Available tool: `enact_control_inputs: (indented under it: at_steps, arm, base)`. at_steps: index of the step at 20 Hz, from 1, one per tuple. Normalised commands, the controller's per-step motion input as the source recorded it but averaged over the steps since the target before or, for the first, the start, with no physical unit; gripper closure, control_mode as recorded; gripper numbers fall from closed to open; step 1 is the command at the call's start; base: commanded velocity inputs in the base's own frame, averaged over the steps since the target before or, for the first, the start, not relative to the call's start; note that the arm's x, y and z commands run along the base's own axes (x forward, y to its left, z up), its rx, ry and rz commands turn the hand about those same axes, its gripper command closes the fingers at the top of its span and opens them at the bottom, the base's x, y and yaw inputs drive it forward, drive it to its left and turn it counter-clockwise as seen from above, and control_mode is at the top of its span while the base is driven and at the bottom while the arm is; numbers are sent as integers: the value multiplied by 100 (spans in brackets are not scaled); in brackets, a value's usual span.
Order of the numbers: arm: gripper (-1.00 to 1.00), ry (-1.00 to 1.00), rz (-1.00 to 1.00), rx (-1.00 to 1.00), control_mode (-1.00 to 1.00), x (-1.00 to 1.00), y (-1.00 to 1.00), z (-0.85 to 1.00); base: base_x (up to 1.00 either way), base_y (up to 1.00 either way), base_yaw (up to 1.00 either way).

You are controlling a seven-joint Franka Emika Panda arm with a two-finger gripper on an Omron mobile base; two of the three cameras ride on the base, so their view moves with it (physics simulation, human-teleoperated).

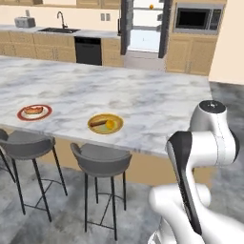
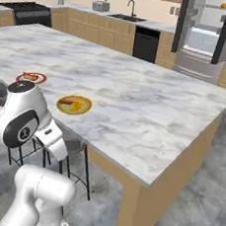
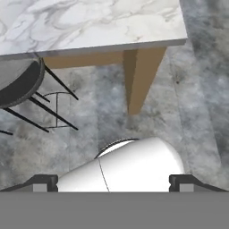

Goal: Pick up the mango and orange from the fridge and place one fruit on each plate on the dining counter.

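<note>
Gripper wide open and empty, low beside the dining counter, orange up in the open fridge.

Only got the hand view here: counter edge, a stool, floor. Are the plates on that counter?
Observer: Yes. Both sit on the dining counter near its stool-side edge: the red-rimmed plate and the yellow-rimmed plate.
Operator: Anything on them?
Observer: Each carries food. The yellow-rimmed plate has a brownish piece beside a small orange-yellow one; I can't identify them.
Operator: Fridge state?
Observer: The fridge stands open across the kitchen, with the orange on an upper shelf.
</note>
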Motion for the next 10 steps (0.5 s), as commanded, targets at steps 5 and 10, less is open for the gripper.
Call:
enact_control_inputs:
  at_steps: [5,10]
  arm:
    - [-100,0,0,0,100,0,0,0]
    - [-100,0,0,0,100,0,0,0]
  base:
    - [-6,-100,44]
    - [-30,-100,23]
